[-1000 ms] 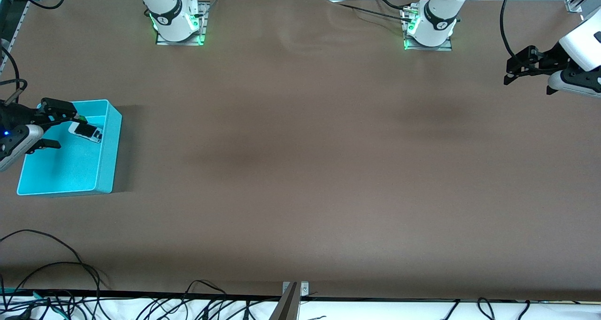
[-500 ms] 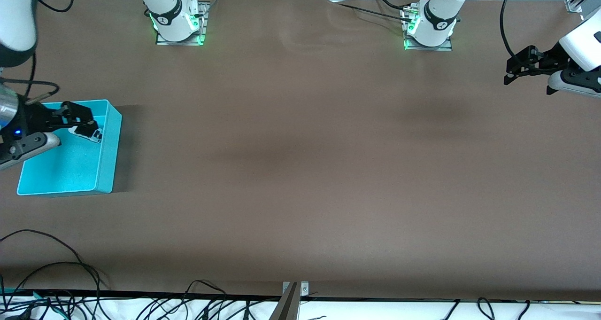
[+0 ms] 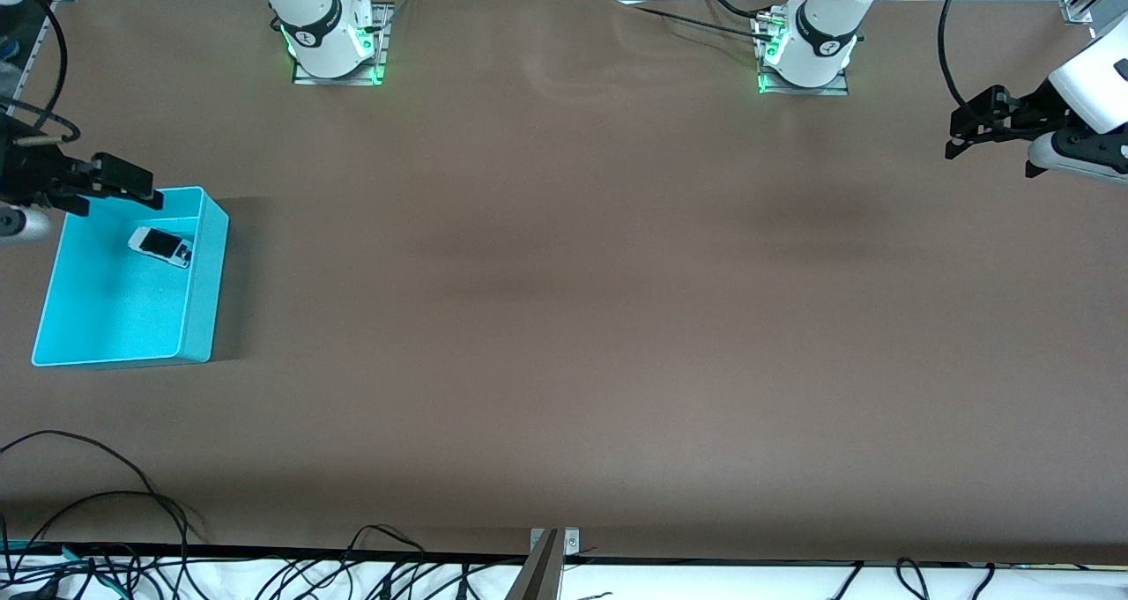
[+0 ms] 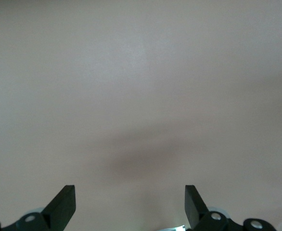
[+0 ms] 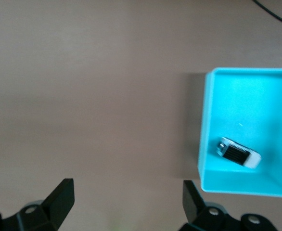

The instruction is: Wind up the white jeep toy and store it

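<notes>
The white jeep toy point(image 3: 160, 246), white with a black roof, lies inside the cyan bin point(image 3: 115, 311), near the bin's wall that is farther from the front camera. My right gripper point(image 3: 122, 193) is open and empty, up in the air over that wall's edge, apart from the toy. In the right wrist view the toy point(image 5: 237, 153) lies in the bin point(image 5: 256, 103), off to one side of my open right gripper point(image 5: 127, 188). My left gripper point(image 3: 990, 159) is open and empty and waits over the table at the left arm's end; the left wrist view shows it point(image 4: 130, 191) over bare table.
The brown table point(image 3: 564, 300) stretches between the two arms. Both arm bases point(image 3: 330, 32) stand along the edge farthest from the front camera. Loose cables point(image 3: 106, 512) lie along the table's nearest edge.
My right gripper has risen a little higher above the bin and drawn back toward the robots' side, leaving the toy where it lay. The left arm has not moved.
</notes>
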